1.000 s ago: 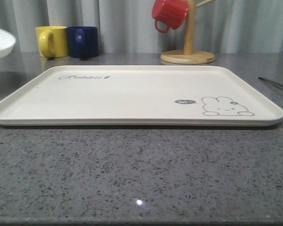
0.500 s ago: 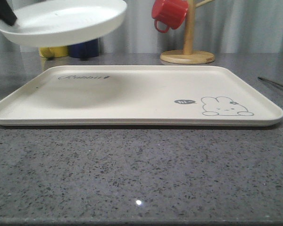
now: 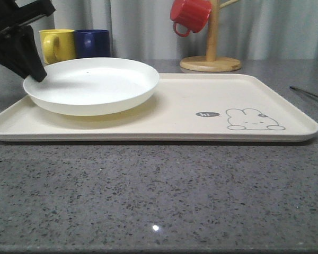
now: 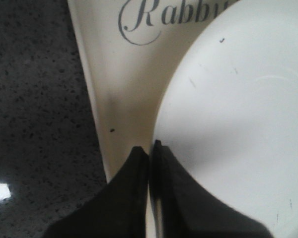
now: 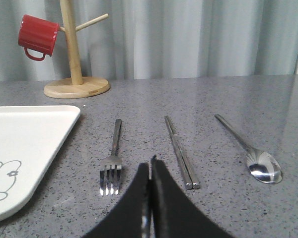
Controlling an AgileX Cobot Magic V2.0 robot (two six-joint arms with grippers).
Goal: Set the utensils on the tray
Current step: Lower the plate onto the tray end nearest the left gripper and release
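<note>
The cream tray with its rabbit drawing lies across the middle of the grey counter. My left gripper is shut on the left rim of a round white plate, which sits low on the tray's left half. In the left wrist view the gripper pinches the plate rim over the tray edge. To the right of the tray, a fork, chopsticks and a spoon lie side by side on the counter. My right gripper hovers shut between fork and chopsticks, holding nothing.
A yellow mug and a blue mug stand behind the tray's left end. A wooden mug tree with a red mug stands behind its right part. A utensil handle shows at the far right.
The white plate, held by my left gripper, came in from the upper left and dropped down onto the tray's left half, covering the "Rabbit" script.
</note>
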